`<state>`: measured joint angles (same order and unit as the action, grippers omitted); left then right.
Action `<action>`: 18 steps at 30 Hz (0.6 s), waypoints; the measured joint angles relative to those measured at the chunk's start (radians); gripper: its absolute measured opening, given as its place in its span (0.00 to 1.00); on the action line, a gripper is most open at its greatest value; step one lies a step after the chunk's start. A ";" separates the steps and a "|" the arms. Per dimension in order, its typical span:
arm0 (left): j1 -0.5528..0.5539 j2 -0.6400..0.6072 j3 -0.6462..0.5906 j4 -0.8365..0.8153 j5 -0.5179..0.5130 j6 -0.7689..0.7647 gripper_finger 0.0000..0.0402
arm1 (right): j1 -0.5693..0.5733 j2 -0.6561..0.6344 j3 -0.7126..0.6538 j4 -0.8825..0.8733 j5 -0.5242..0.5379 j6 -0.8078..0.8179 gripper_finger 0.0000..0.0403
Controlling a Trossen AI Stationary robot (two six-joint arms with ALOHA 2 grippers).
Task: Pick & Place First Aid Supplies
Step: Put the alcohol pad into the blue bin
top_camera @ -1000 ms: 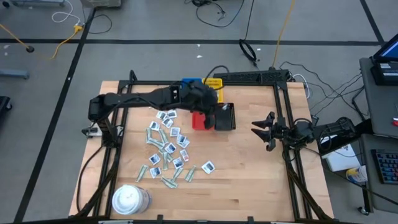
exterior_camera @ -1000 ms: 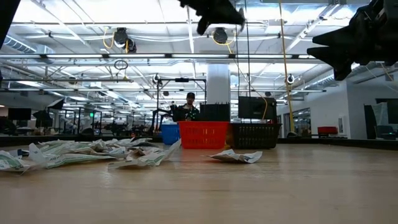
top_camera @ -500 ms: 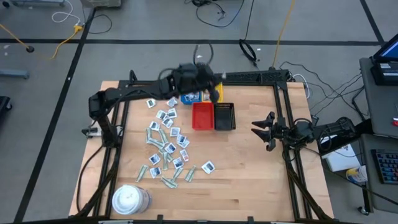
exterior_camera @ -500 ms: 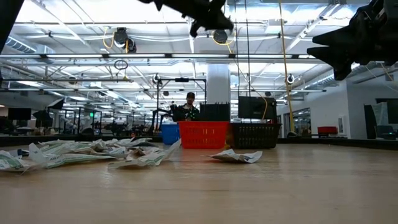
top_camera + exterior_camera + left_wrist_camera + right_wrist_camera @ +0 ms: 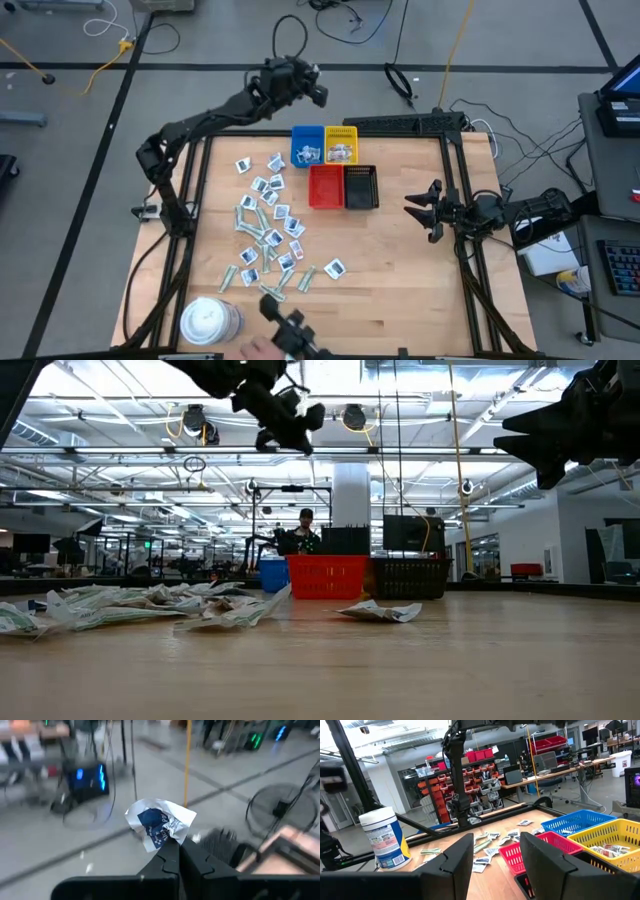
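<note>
the left gripper (image 5: 312,88) is raised beyond the far edge of the table (image 5: 400,290), out over the floor, its fingers pressed together on a crumpled white packet (image 5: 160,823) with a dark blue mark; the wrist view shows the packet pinched at the fingertips, while in the high view it is too small to make out and in the low view the gripper shows only as a dark shape near the ceiling lights. the rest of the packets (image 5: 268,232) lie scattered loose on the left half of the table, white squares and pale strips overlapping so that single ones are hard to tell apart; one square (image 5: 334,267) lies a little apart to the right. a few more packets lie in the blue tray (image 5: 307,145) and the yellow tray (image 5: 342,145) at the far edge, with the red tray (image 5: 325,187) and the black tray (image 5: 361,187) just near of them; what these two hold cannot be told. the white tub (image 5: 209,321) stands at the near left corner. the right gripper (image 5: 420,208) hangs at the right side, fingers spread and holding nothing. at the near edge a dark object (image 5: 290,330) and part of a hand (image 5: 262,350) are cut off by the picture. in the low view a person (image 5: 306,530) shows far behind the trays.
</note>
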<state>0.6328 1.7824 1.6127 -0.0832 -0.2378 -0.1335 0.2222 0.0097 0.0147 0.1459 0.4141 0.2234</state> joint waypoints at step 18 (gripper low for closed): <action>0.018 0.025 0.011 -0.464 0.087 -0.109 0.00 | 0.000 0.000 0.000 0.000 0.000 0.000 0.39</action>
<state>0.6507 1.8072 1.6234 -0.5471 -0.1511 -0.2424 0.2224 0.0097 0.0147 0.1459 0.4139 0.2234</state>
